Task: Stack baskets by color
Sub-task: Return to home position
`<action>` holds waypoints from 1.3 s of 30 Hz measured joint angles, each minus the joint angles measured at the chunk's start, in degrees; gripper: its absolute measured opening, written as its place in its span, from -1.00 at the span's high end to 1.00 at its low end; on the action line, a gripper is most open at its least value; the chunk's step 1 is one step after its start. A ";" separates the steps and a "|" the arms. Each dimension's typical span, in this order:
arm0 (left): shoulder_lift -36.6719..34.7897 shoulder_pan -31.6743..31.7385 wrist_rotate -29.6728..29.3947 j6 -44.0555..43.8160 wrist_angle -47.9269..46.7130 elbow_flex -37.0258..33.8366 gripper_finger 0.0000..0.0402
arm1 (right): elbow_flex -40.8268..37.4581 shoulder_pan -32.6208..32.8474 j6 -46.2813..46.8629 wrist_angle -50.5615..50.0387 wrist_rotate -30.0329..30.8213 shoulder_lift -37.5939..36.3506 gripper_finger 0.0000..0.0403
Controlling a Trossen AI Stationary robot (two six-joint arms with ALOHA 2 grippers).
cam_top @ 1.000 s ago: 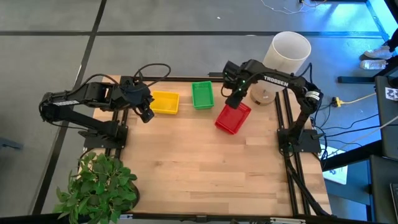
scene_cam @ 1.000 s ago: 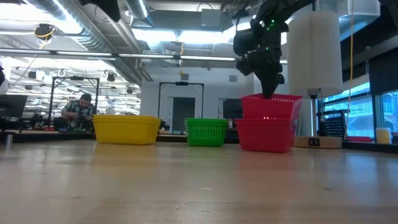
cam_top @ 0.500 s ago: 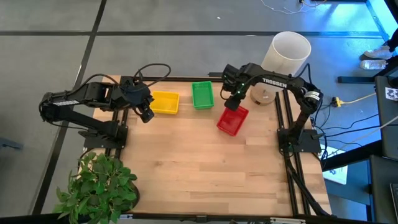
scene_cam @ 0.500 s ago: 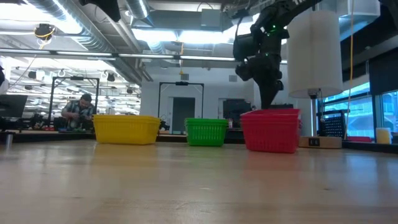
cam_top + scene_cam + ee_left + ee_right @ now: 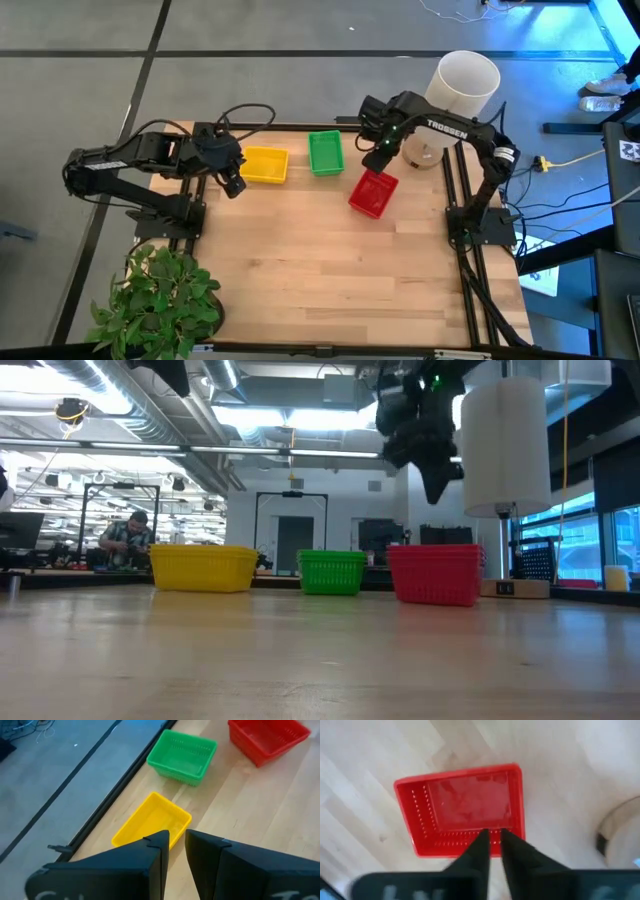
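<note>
The left end effector [image 5: 236, 186], narrow and empty, waits just left of the yellow stack [image 5: 265, 165]. Right of green sits the red stack [image 5: 373, 193]; above it the right end effector [image 5: 492, 834], narrow and empty, should rise straight, then retract clear of the white cylinder [image 5: 468, 80]

My worktop [image 5: 320, 270], light wooden planks. Near its far edge, from my left: yellow rectangular plastic mesh basket stack [image 5: 265, 165]; green rectangular plastic mesh basket stack [image 5: 325, 152] just beside it; red rectangular plastic mesh basket stack [image 5: 373, 193], askew, slightly nearer. None touch. Leafy green plant [image 5: 160, 300] overlaps the near left corner.
</note>
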 joint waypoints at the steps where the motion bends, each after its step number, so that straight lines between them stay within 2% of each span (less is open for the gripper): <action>1: -0.52 0.00 0.05 0.12 0.06 0.00 0.74 | 1.23 0.77 0.11 -0.85 1.17 -0.07 0.90; 6: -4.93 -0.62 0.24 0.75 -1.42 0.00 0.89 | 10.28 5.91 0.10 -11.17 7.47 -0.60 0.98; 8: -7.27 -1.08 0.00 0.56 -1.41 0.00 0.97 | 13.64 8.31 0.79 -11.74 9.87 -2.04 0.99; 12: -11.97 -1.77 -0.19 0.38 -1.41 0.00 0.98 | 18.26 12.71 3.40 -11.48 11.47 -8.77 0.99; 17: -16.84 -1.77 -0.14 0.41 -1.42 0.00 1.00 | 17.08 19.22 12.28 -10.34 22.80 -21.87 0.99; 19: -18.61 -1.77 -0.11 0.84 -1.41 0.00 1.00 | 14.58 22.24 15.25 -7.81 27.07 -27.93 0.99; 23: -21.65 -1.77 0.07 2.49 -0.77 -0.80 1.00 | 5.65 28.02 17.62 1.18 31.83 -39.77 1.00; 27: -25.49 -1.77 0.55 2.96 0.56 -3.78 1.00 | -7.60 31.39 14.56 14.00 32.29 -50.67 1.00; 32: -31.28 -1.75 5.97 6.43 9.28 -9.41 1.00 | -22.40 32.24 11.84 27.65 31.05 -60.48 1.00; 39: -41.13 -1.73 10.68 10.96 18.68 -16.82 1.00 | -34.80 32.22 11.80 34.40 30.20 -69.80 1.00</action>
